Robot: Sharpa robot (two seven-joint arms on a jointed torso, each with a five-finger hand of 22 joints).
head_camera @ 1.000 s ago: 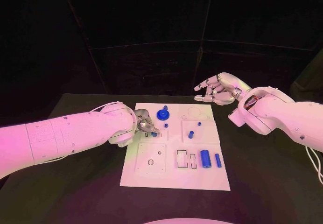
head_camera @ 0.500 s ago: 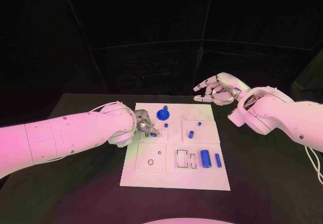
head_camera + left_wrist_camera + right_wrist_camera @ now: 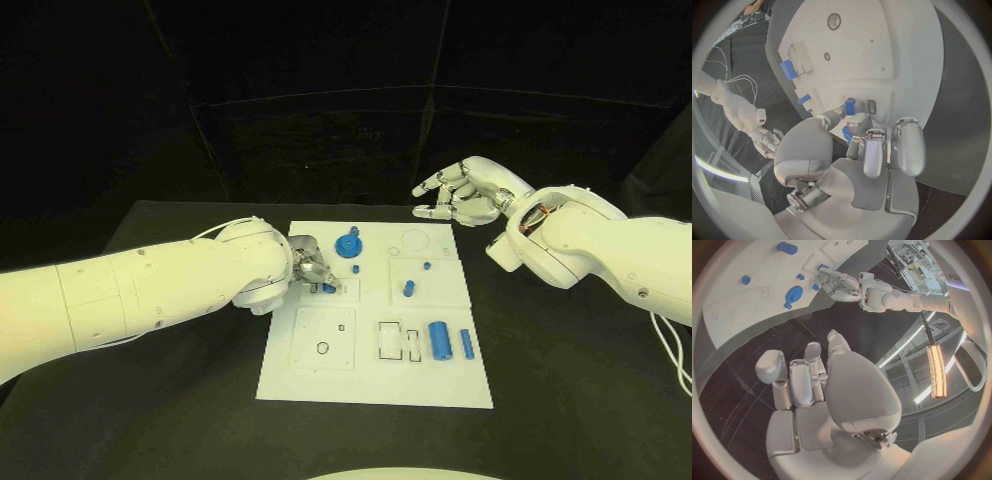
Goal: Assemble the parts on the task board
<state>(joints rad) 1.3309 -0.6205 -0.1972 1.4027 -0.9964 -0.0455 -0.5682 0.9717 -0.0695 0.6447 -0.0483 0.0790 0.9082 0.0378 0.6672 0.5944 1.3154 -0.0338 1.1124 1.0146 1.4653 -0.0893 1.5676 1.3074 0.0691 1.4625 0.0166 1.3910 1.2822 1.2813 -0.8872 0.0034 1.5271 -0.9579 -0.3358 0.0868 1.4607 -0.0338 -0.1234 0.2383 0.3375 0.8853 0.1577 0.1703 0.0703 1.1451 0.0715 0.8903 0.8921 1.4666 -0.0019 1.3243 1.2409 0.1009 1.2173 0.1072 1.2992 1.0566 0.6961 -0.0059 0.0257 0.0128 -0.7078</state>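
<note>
Black table (image 3: 173,400): left hand (image 3: 306,262) pinching a blue part (image 3: 329,288) should seat it squarely on the board (image 3: 375,385); right hand (image 3: 464,190) loosely spread, empty.

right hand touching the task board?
No, the right hand hangs empty, fingers apart, beyond the far edge of the task board.

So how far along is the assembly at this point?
Early to midway. A round blue part and small pegs sit on the task board. The left hand works a small blue piece at a slot. The blue cylinder lies loose; the right hand hovers empty.
</note>
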